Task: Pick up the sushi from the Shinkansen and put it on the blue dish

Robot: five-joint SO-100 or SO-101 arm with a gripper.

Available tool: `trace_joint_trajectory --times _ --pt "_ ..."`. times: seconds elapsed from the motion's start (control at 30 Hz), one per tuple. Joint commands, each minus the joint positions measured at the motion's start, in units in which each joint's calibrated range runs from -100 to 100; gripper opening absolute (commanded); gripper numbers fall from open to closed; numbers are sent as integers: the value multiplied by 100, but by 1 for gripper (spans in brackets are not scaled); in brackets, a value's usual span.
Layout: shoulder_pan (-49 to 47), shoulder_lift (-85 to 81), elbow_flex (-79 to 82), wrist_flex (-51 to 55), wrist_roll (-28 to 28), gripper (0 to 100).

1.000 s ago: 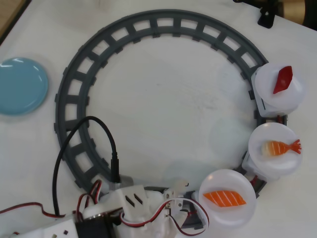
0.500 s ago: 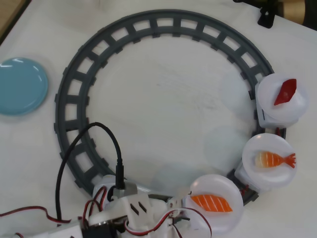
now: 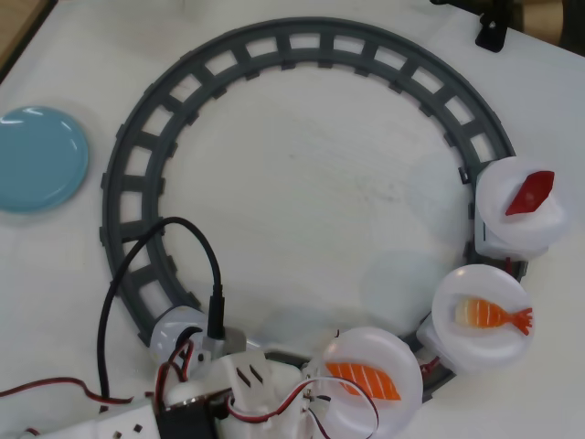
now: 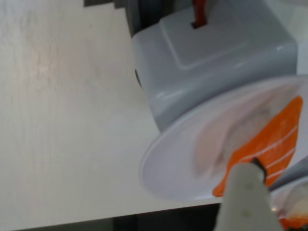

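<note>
The white surface (image 3: pixel 320 201) holds a big gray track ring (image 3: pixel 137 165), the landmark here. The light blue dish (image 3: pixel 41 157) sits outside the ring, just off its left side in the overhead view, and has nothing on it.

The Shinkansen (image 3: pixel 178 331) rides on the bottom part of the ring, with its rounded nose poking out beside the robot arm (image 3: pixel 228 398). A black cable (image 3: pixel 137 265) loops from the arm across the ring's lower left side. Three cars with round white plates follow along the ring's lower right curve. The plate at the ring's bottom (image 3: pixel 366 380) carries the sushi (image 3: pixel 363 380), an orange slab with white stripes. The next plate up the ring (image 3: pixel 483 315) holds an orange shrimp piece (image 3: pixel 492 315). The highest plate (image 3: pixel 521 203) holds a dark red piece (image 3: pixel 530 193).

In the wrist view, one white finger of the pincer (image 4: pixel 248 199) rises from the bottom edge, and its tip is right at the near end of the sushi (image 4: pixel 269 144). Only that finger shows, so I cannot tell if the pincer is spread or pressed together.
</note>
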Motion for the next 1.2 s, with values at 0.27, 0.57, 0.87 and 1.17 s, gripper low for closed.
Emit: trace_joint_trajectory --times 0.27,0.57,0.87,1.17 --pt "-89 -32 -517 766 -940 29" --pt "-98 -23 -607 995 -1024 29" --pt "-186 -23 -39 944 -998 28" --pt "-432 -32 430 935 -993 20"
